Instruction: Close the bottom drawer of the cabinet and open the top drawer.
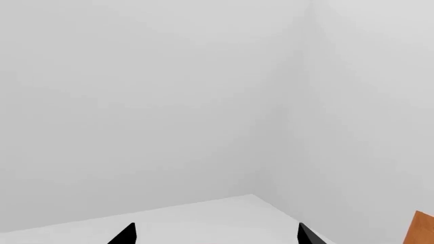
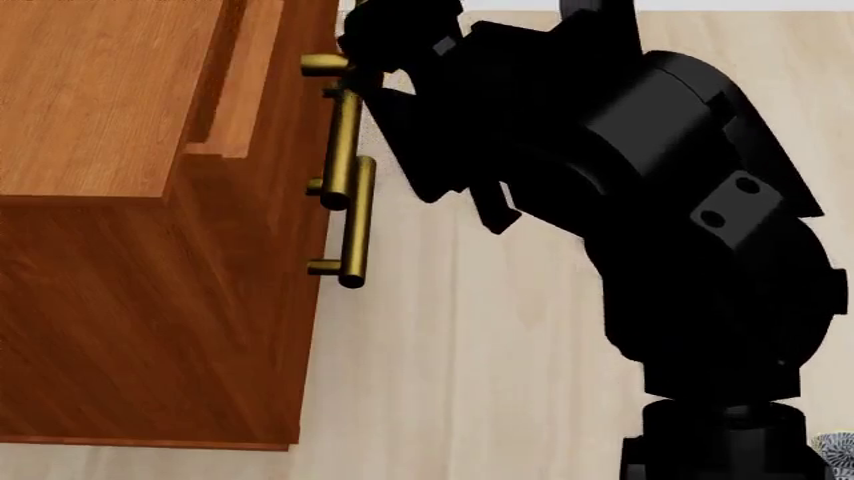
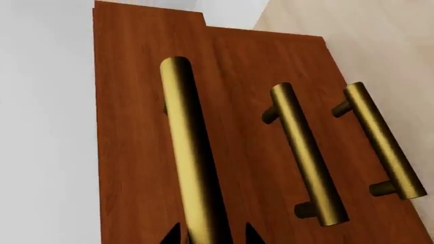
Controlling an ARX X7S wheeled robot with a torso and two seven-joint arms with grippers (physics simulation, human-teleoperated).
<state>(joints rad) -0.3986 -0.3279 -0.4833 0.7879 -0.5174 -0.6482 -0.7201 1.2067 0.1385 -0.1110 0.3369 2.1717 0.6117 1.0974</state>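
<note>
The reddish-brown cabinet [image 2: 94,90] stands at the left of the head view, and my black right arm [image 2: 641,180] reaches to its brass handles. In the right wrist view the top drawer [image 3: 129,127] juts out a step past the two fronts below. Its handle [image 3: 190,152] runs between the fingertips of my right gripper [image 3: 211,236], which is shut on it. The bottom drawer's handle [image 3: 383,142] is farthest from the gripper, and its front looks flush with the middle one. My left gripper [image 1: 215,235] is open and empty, facing a white wall corner.
Pale wood floor [image 2: 454,350] lies in front of the cabinet. The middle drawer's handle [image 3: 305,152] sits between the other two. A sliver of the cabinet [image 1: 422,229] shows in the left wrist view. My black right arm fills the lower right of the head view.
</note>
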